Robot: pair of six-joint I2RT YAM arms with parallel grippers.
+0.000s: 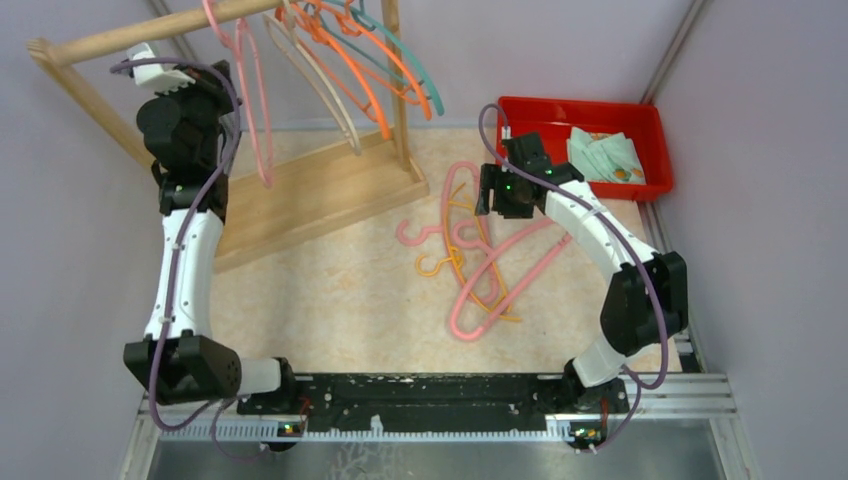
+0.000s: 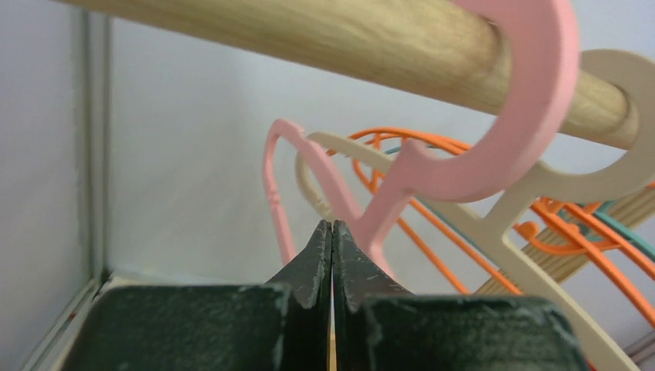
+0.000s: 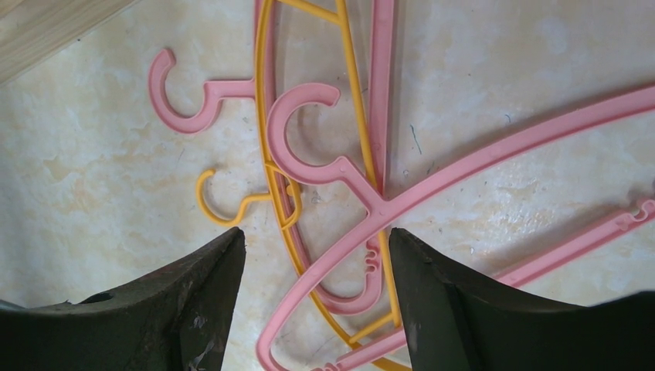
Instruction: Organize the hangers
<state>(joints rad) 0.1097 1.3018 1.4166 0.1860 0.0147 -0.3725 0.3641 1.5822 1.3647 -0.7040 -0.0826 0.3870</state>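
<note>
Left gripper [image 2: 332, 228] clenched, 2 fingers pressed flat together, nothing between them. Pink hanger [image 2: 541, 116] is hooked on the wooden pole [image 2: 347, 39] up-right of the tips, its neck running just behind them; beige hanger [image 2: 494, 228] and orange hangers [image 2: 417, 139] further right. Right gripper [image 3: 317, 247] released, jaws wide, over loose pink hangers [image 3: 479, 164] and yellow hanger [image 3: 260, 116] tangled on the table [image 3: 100, 178] directly below.

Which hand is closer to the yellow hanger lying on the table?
The right hand: it hovers open above the yellow hanger in the pile. The left hand, shut, is up at the wooden rail, beside a hung pink hanger, far from it.
</note>
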